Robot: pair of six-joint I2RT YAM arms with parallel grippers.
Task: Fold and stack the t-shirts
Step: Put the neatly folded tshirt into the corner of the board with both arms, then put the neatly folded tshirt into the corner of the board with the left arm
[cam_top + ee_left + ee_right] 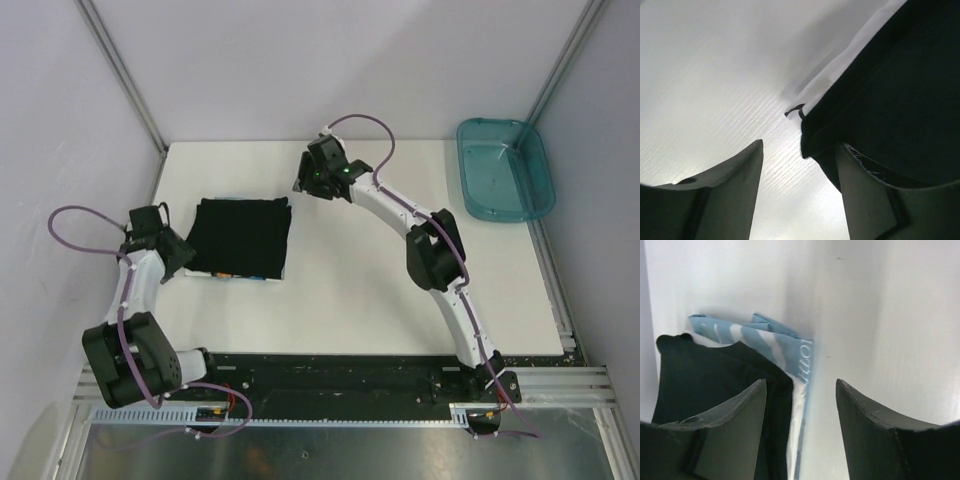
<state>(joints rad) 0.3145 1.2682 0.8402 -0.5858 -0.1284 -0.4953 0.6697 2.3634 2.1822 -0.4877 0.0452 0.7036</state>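
Note:
A folded black t-shirt lies on the white table, left of centre. It rests on the white t-shirt with blue print, whose edge sticks out beyond it. My left gripper is low at the stack's left edge, open. In the left wrist view a black corner and a strip of white cloth lie by the open left gripper. My right gripper hovers at the stack's far right corner, open. In the right wrist view the right gripper hovers above and beside the stack's edge without clamping it.
A teal translucent bin stands at the table's far right corner. Metal frame posts rise at the back corners. A rail runs along the near edge by the arm bases.

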